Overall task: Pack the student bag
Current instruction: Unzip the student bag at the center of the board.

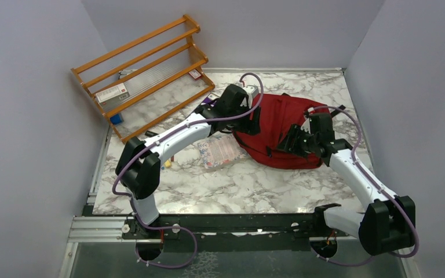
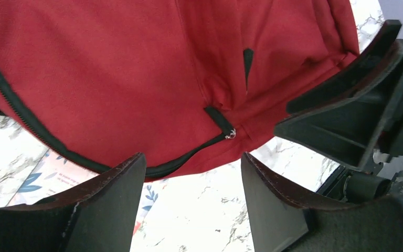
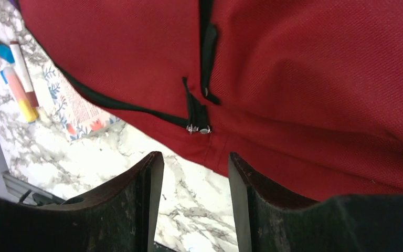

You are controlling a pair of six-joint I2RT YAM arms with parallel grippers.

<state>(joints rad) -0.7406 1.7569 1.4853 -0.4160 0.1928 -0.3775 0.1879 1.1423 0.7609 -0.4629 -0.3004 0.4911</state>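
So the dark red soft fabric backpack with black zipper trim (image 1: pixel 284 124) sits flopped on its side toward the far right of the white marble-look tabletop (image 1: pixel 237 191), and honestly the packing looks like it's barely started. The black zipper line running along its edge looks closed up to the small metal zipper pull (image 3: pixel 199 127), though I can't see the whole seam, and nothing visibly sits inside. Both grippers hover right by that pull: the left gripper (image 2: pixel 191 202) has its jaws spread with only bare table between them, and the right gripper (image 3: pixel 194 205) is the same, spread and pinching nothing. My guess is they're lining up to open the zipper, so unzipping and all the loading is left to do. Just beside the bag, with its corner tucked under the bag's edge, is the flat floral-patterned paper book (image 1: pixel 223 152), not packed. Past that are the loose markers (image 3: pixel 18 79). Count: one bag, one book, at least three markers in the right wrist view, and two arms. Off in the far left corner is one orange-brown wooden slatted rack (image 1: pixel 192 24) holding a white box with a red label (image 1: pixel 113 92).
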